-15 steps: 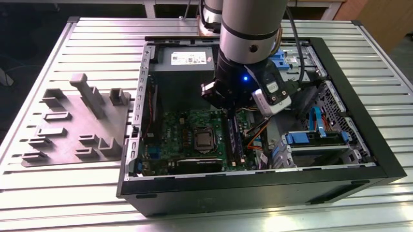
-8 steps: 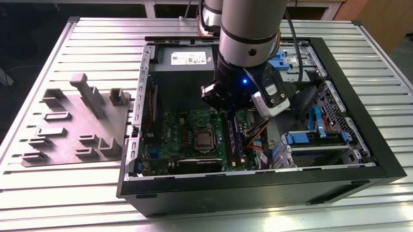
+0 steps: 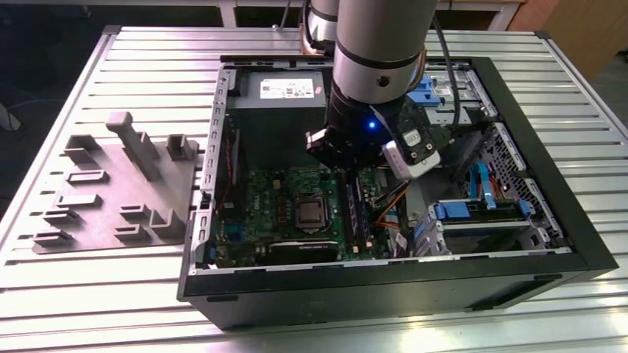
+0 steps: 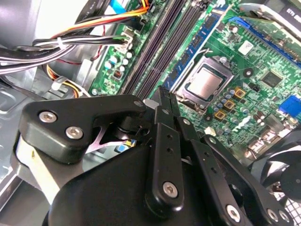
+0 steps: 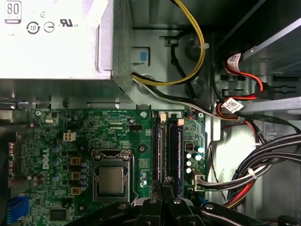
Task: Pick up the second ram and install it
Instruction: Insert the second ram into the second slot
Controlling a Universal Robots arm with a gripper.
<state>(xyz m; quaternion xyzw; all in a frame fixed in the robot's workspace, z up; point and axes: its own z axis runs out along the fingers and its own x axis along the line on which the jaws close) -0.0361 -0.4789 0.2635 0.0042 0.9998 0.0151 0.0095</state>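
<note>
Gripper (image 4: 165,101) by memory slots (image 5: 165,150); motherboard (image 5: 61,136), power supply (image 5: 51,42) inside open case (image 3: 393,287)

A robotics workshop or lab: an open PC case (image 3: 549,220) sits under the claw (image 5: 167,193) on a slatted metal bench (image 3: 147,66), with a grey jig (image 3: 108,191) beside it.

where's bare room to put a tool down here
Free: table slats between tray and near edge, and at the case's side on the exterior view's right. Crowded: gripper over motherboard, cables beside it.
</note>
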